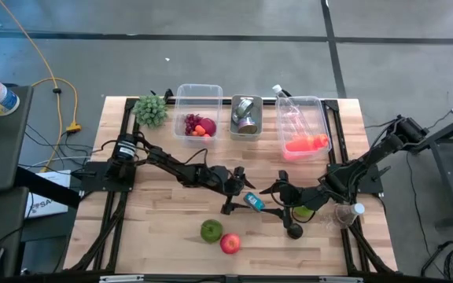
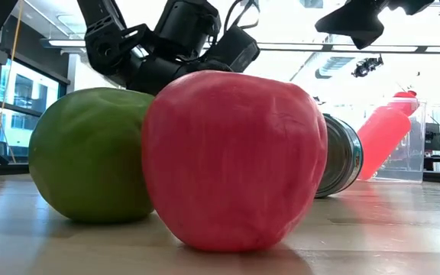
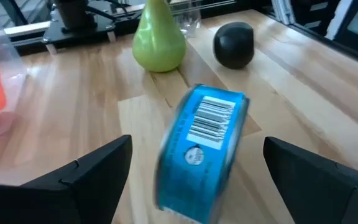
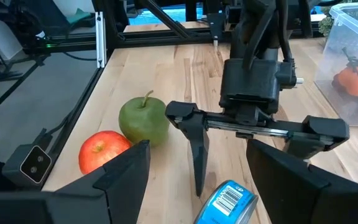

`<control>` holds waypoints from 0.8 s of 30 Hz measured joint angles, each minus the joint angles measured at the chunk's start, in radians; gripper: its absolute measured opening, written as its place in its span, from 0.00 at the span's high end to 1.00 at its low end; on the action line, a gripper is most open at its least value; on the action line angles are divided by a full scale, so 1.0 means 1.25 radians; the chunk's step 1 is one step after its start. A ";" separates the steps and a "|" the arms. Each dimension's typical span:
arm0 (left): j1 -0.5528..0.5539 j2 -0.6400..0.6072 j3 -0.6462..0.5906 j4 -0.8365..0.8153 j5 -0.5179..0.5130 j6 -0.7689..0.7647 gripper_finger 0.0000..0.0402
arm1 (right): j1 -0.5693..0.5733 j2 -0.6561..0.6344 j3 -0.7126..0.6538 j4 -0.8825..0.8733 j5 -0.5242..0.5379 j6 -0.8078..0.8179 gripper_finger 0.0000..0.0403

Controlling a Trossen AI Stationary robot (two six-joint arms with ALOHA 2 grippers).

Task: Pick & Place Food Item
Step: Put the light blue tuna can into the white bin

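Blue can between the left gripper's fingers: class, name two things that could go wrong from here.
1. The blue can is tilted on the table between the open left gripper fingers, so closing may squeeze it out.
2. The right gripper sits close opposite, open; the two could collide.

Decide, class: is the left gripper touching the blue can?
Apart. The left wrist view shows bare wood between each finger of the left gripper and the blue can.
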 joint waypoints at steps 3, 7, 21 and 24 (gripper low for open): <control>0.000 0.000 0.000 -0.009 0.007 -0.025 0.17 | 0.000 0.000 0.000 0.000 0.000 0.000 0.36; -0.009 0.000 0.000 -0.009 0.007 -0.003 0.24 | 0.000 0.000 0.000 0.000 0.000 -0.002 0.36; -0.035 0.000 0.000 -0.019 -0.063 0.000 0.48 | 0.000 0.000 0.000 0.000 0.000 0.000 0.36; -0.035 0.000 0.000 -0.026 -0.063 -0.001 0.57 | 0.000 0.000 0.000 0.000 0.000 0.001 0.36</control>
